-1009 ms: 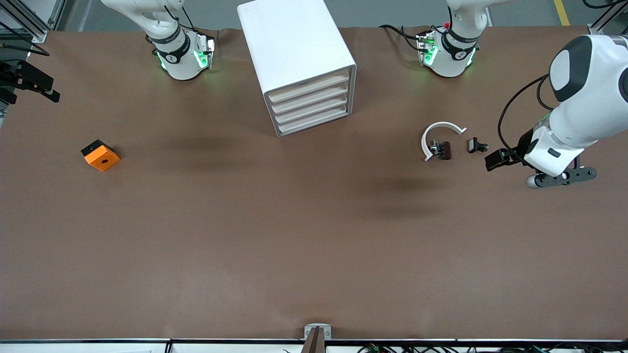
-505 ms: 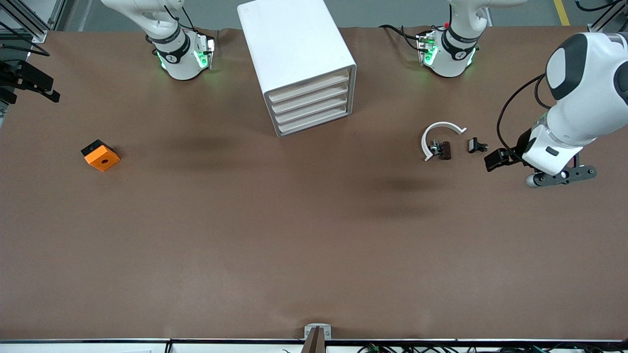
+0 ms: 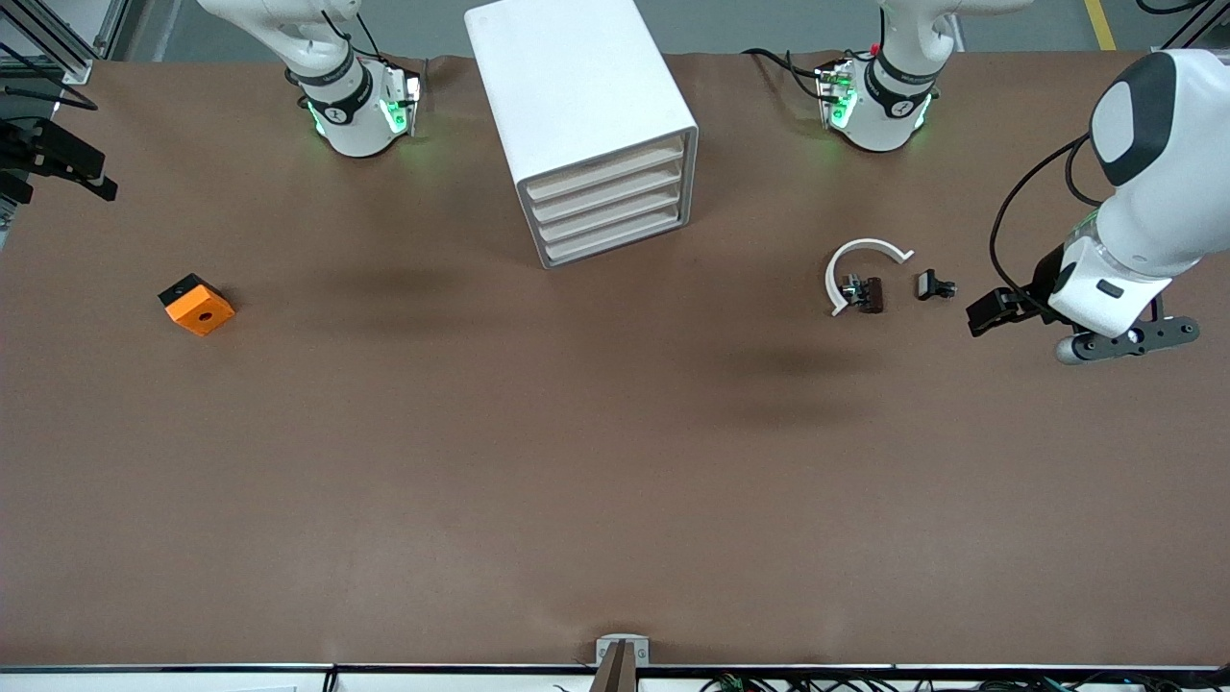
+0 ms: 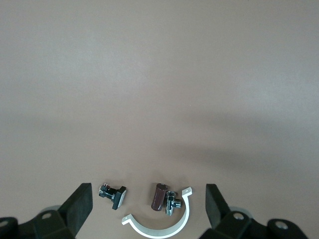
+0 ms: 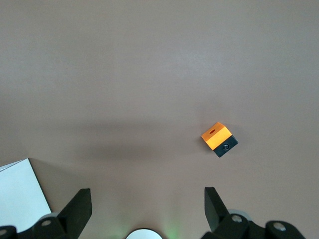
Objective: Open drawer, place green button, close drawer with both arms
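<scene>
The white cabinet [image 3: 577, 106] stands between the arm bases. Its four drawers are all shut, and the drawer [image 3: 615, 242] is the lowest one. The button is out of view. My left gripper [image 3: 995, 312] hangs open in the air over the left arm's end of the table, beside the small clips. In the left wrist view its gripper [image 4: 148, 195] frames those clips with nothing between the fingers. My right gripper [image 5: 147, 198] is open and empty, high over the table by its own base [image 5: 144, 234]. It shows only partly in the front view.
A white curved piece [image 3: 865, 258] lies with a brown cylinder and metal fitting [image 3: 862, 293]; a small black clip [image 3: 934, 285] is beside them. An orange block [image 3: 197, 305] sits toward the right arm's end. Bare brown table lies nearer the front camera.
The left arm's hand has drifted a little away from the clips, toward its own end of the table. Nothing on the table has moved.
</scene>
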### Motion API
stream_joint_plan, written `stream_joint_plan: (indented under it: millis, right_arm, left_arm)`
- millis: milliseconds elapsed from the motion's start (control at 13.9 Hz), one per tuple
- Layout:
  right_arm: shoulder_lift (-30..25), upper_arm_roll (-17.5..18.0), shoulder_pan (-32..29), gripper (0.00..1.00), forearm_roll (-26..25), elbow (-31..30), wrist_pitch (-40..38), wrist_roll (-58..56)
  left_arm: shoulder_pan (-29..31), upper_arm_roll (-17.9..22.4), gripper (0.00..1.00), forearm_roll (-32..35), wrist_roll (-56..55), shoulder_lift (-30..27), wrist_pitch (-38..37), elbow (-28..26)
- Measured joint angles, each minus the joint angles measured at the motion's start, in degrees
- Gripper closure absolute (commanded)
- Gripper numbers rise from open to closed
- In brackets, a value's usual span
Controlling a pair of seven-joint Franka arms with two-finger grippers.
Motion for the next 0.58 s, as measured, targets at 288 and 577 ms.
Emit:
stream_joint_plan:
  millis: [288,577]
  right_arm:
    - [0.0,0.0,0.0,0.0,0.0,0.0,0.0,0.1]
    - [0.0,0.0,0.0,0.0,0.0,0.0,0.0,0.1]
  left_arm:
    - [1.3,-1.5,0.0,0.0,0.0,0.0,0.2,1.5]
    - [2.0,-1.5,0.0,0.0,0.4,-0.1,0.1,3.8]
